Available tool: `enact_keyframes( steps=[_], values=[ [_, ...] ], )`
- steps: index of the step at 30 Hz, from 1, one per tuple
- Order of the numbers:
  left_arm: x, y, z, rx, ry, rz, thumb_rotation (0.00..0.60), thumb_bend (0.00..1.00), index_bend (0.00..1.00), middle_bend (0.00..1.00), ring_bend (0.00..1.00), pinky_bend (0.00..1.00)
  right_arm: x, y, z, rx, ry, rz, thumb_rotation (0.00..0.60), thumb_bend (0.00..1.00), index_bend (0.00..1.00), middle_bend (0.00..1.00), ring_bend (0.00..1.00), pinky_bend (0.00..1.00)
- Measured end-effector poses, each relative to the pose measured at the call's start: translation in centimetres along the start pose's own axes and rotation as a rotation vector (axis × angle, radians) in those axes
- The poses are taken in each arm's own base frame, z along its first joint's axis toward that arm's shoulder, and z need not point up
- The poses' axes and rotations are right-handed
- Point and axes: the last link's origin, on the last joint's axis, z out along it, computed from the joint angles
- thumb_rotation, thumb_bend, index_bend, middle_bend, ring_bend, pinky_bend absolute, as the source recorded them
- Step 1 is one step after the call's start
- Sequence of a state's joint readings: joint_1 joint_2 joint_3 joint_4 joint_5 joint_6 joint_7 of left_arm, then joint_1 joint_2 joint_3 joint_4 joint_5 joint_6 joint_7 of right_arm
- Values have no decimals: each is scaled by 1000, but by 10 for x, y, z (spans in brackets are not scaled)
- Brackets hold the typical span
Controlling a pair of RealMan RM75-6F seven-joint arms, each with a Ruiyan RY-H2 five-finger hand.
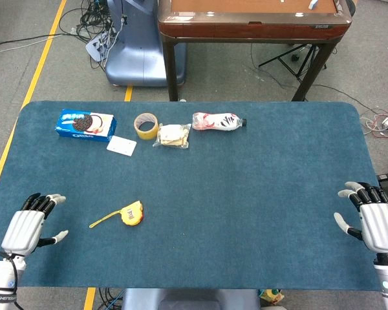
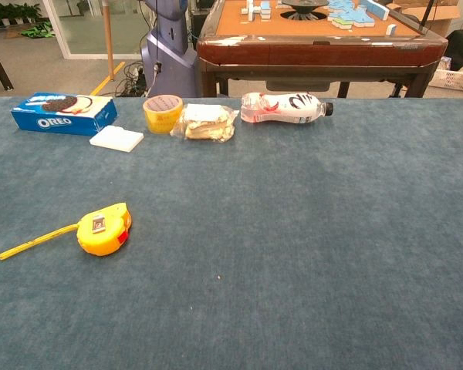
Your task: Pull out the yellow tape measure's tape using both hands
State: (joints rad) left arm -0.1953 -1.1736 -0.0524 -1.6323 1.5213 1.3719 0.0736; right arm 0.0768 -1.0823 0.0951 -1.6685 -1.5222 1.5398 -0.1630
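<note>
Left hand (image 1: 27, 229) and right hand (image 1: 375, 223) hover with fingers spread, empty, at opposite table (image 1: 258, 194) edges. Yellow tape measure (image 1: 132, 214) lies nearer the left hand, its short tape (image 1: 103, 221) extended leftward.

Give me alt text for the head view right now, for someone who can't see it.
A yellow tape measure lies on a blue table with a short length of tape out to its left; the open left hand and right hand hover at the near corners, touching nothing. Along the far side are an Oreo box, tape roll and bottle.
</note>
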Motion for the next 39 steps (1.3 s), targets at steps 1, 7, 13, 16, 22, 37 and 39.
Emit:
enact_keyframes(
  steps=[1, 7, 13, 16, 22, 37, 39],
  values=[
    [-1, 3, 5, -19, -8, -6, 600, 140, 233, 223, 188, 92, 3, 0, 1, 0, 8, -7, 600, 335, 381, 276, 210, 228],
    [-11, 25, 34, -115, -71, -26, 600, 140, 197, 223, 175, 86, 19, -1, 8, -7, 48, -35, 600, 336, 381, 276, 211, 227],
    [-27, 60, 63, -228, -141, -58, 600, 140, 128, 214, 165, 82, 23, -2, 9, -15, 52, -37, 600, 336, 381, 276, 210, 227],
    [-37, 75, 72, -269, -167, -61, 600, 131, 63, 182, 155, 70, 22, -1, 8, -21, 44, -38, 600, 336, 381, 276, 211, 227],
    [-57, 103, 86, -316, -210, -59, 600, 111, 0, 66, 68, 47, 22, 1, 6, -32, 41, -38, 600, 336, 381, 276, 211, 215],
    [-94, 129, 108, -322, -255, -14, 600, 111, 0, 50, 47, 43, 23, 8, 1, -56, 44, -21, 600, 335, 381, 276, 211, 215],
    [-96, 128, 110, -315, -258, 0, 600, 111, 0, 50, 47, 42, 23, 9, 0, -59, 46, -18, 600, 335, 381, 276, 210, 215]
  ],
)
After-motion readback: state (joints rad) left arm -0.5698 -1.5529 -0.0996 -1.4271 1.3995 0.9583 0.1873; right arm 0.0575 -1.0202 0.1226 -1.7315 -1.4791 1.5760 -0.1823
